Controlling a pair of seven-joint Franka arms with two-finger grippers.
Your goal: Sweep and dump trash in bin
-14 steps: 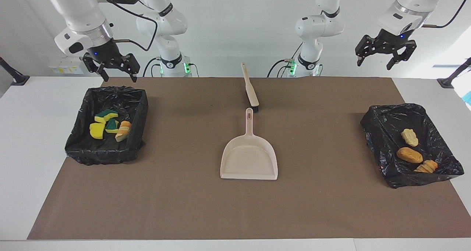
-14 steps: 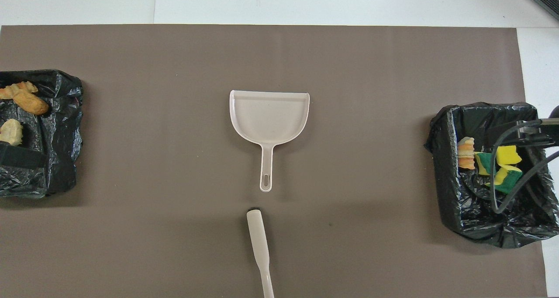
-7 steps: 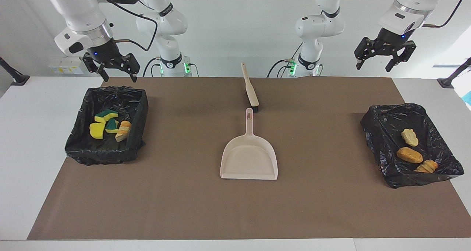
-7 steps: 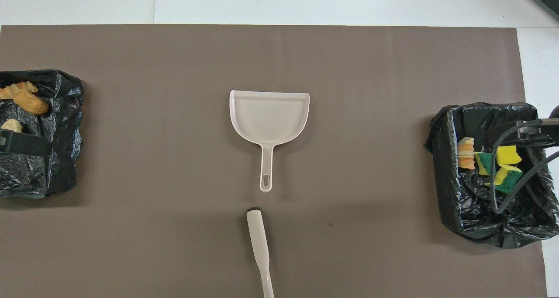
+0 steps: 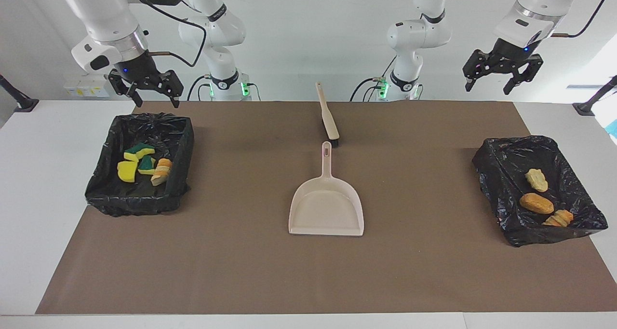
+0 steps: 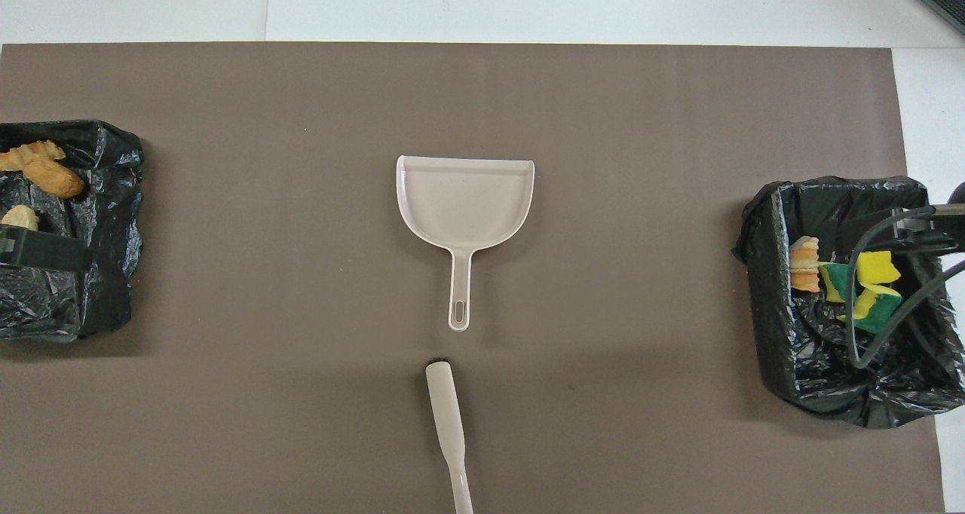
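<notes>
If swung down too fast, could knock a bin (image 5: 140,165) or tip scraps (image 5: 142,164) back out. Nothing left to sweep: four scraps in that bin, three lumps (image 5: 542,198) in the other bin (image 5: 537,189). Both up high, wide open, holding nothing: right gripper (image 5: 150,96) over its bin's near rim, left gripper (image 5: 489,82) well above the lumps' end. Dustpan (image 5: 326,208) and brush (image 5: 328,116) flat mid-table.

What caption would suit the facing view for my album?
Both pincers, left and right, hang open and empty; trash lies in lined bins, dustpan and brush untouched.
</notes>
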